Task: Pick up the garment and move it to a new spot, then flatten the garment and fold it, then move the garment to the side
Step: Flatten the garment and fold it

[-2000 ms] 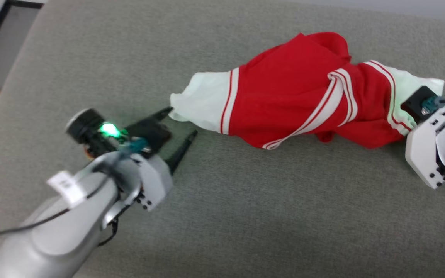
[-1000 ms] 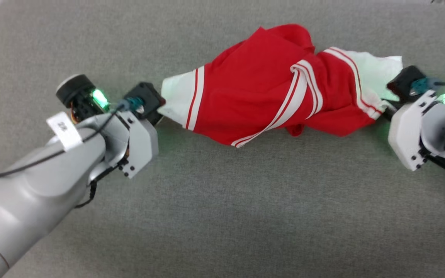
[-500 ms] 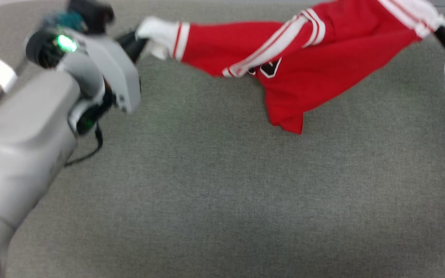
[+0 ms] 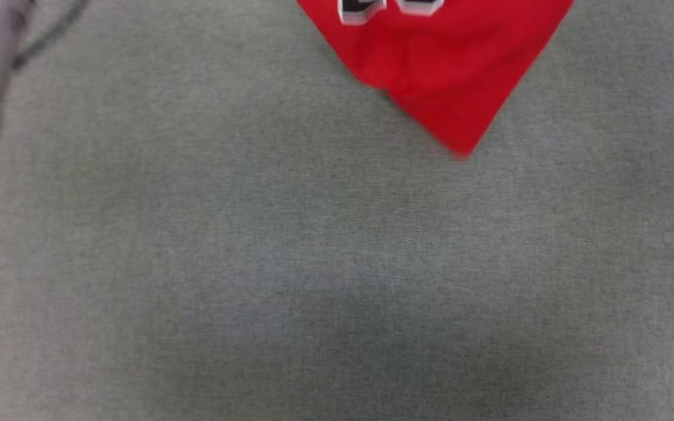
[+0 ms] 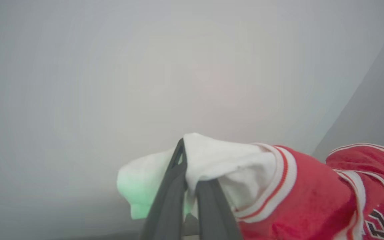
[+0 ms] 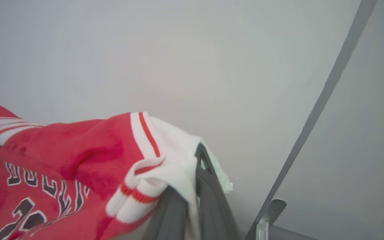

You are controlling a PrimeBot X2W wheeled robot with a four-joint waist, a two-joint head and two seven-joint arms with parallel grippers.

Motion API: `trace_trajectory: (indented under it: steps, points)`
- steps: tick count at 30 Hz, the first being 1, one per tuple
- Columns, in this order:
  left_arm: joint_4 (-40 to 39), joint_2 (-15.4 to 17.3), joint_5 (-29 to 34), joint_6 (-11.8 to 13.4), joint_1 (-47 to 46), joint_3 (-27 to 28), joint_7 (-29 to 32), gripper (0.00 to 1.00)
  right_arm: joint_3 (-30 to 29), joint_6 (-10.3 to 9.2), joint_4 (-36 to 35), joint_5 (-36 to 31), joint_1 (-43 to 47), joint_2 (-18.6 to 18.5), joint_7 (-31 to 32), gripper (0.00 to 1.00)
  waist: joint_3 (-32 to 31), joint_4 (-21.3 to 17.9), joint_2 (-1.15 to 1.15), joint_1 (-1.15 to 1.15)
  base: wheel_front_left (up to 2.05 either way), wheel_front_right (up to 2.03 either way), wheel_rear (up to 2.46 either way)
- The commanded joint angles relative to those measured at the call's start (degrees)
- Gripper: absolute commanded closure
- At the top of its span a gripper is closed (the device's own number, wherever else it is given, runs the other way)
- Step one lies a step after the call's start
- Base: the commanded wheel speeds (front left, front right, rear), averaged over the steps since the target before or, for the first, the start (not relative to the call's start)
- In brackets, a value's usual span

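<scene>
Our left jaws and right jaws each clench a white sleeve end [image 5: 218,160], the garment [image 4: 442,70] hanging at twelve o'clock over the grey upholstery [image 4: 313,263]; we fear either thin pinch may slip.

Garment [image 4: 442,70] red, sleeve ends white with thin red stripes, lettering black edged white; surface [image 4: 313,263] grey-green, fine weave; fingers [image 5: 165,206] dark grey.

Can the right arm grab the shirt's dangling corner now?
Probably not: the right gripper has its jaws shut on a white sleeve end of the garment, the left gripper likewise, so neither is free for the hanging corner.
</scene>
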Motion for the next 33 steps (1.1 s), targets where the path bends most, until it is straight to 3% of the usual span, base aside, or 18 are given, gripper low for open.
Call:
trace_trajectory:
  steps: [1, 9, 12, 18, 24, 33]
  points:
    - [2.12, -0.31, -1.19, 0.67, -2.93, 1.97, -2.37, 1.0, -2.21, -0.06, 2.44, -1.43, -3.08, 1.09, -3.75, 1.0, 0.37, -1.29, 0.0, 0.0, 0.0, 0.0, 0.0]
    - [7.39, -2.98, -1.09, 0.71, -12.15, 5.13, -9.41, 1.0, -8.4, -0.06, 14.55, -7.02, -14.13, 6.38, -17.1, 1.0, -0.91, -1.65, 0.0, 0.0, 0.0, 0.0, 0.0]
    - [8.44, -4.74, -0.79, 0.21, -11.77, 4.83, -9.99, 1.0, -7.93, -0.06, 17.16, -8.55, -14.87, 8.46, -18.04, 1.0, -1.09, -1.53, 0.0, 0.0, 0.0, 0.0, 0.0]
    - [9.27, -5.98, -1.72, -0.53, -6.04, 4.02, -9.89, 1.0, -4.1, -0.06, 17.01, -8.93, -10.35, 8.99, -18.51, 1.0, -1.13, -1.12, 0.0, 0.0, 0.0, 0.0, 0.0]
    - [4.58, -4.66, -4.27, -0.54, 1.01, 3.29, -8.1, 1.0, 1.11, -0.06, 12.68, -7.43, -3.63, 6.5, -17.75, 1.0, -1.4, -1.03, 0.0, 0.0, 0.0, 0.0, 0.0]
    - [-9.34, 1.73, -9.44, -0.56, 15.51, 0.93, -6.37, 1.0, 10.35, -0.06, 0.57, -1.75, 9.06, -1.87, -15.69, 1.0, -3.93, -0.62, 0.0, 0.0, 0.0, 0.0, 0.0]
